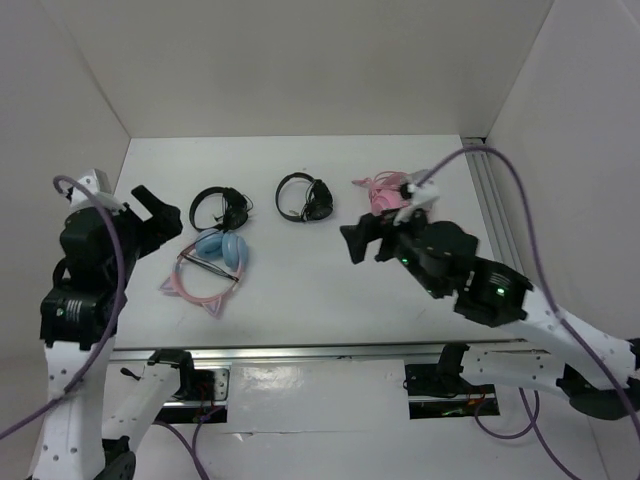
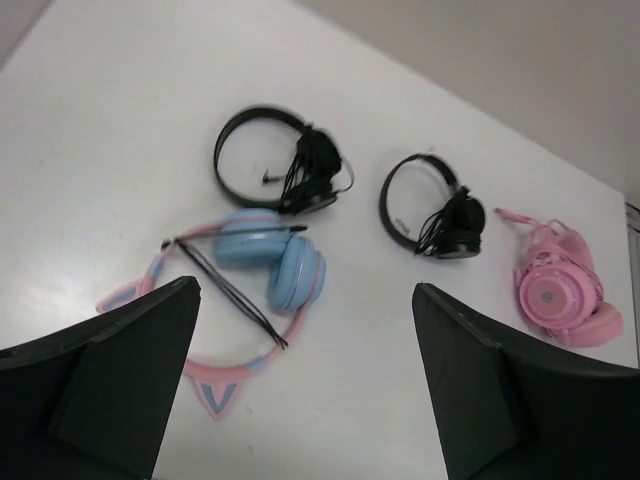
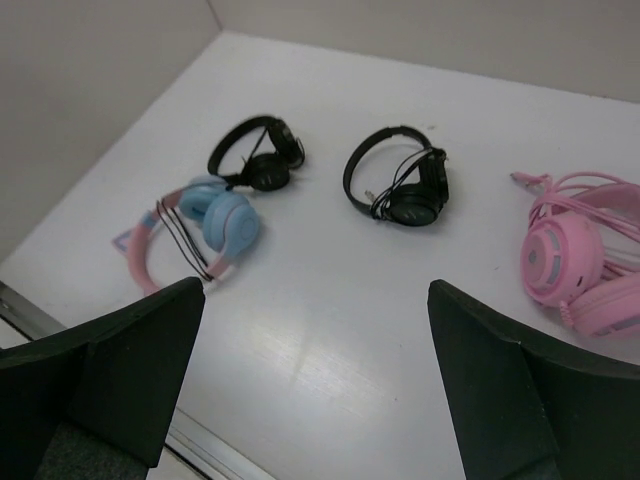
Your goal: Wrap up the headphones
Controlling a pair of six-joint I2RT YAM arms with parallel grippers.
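Seeing the headphones (image 2: 268, 258) flat on the worktop (image 1: 320, 310), below and a touch ahead of the left end effector (image 1: 158, 215), well off to the left of the right end effector (image 1: 368, 240). Expect light weight, so likely to skid on the smooth worktop if nudged rather than pinched. Reading the headband (image 3: 140, 258) as thin and springy. Probably the fragile part, along with the small ears (image 2: 220, 395), so go easy on squeeze. Noting ear cups (image 2: 295, 272) folded in together, touching. Rounded and likely slick, so a poor pinch from above. Better to take the band on a bare stretch beside the cups. Treat the cable (image 2: 232, 295) as thin and limp, with strands laid across the band's opening. Likely to snag or slide out of a loose pinch, so would need a full close. Seeing both end effectors spread wide, holding nothing, touching nothing, hanging above the worktop.
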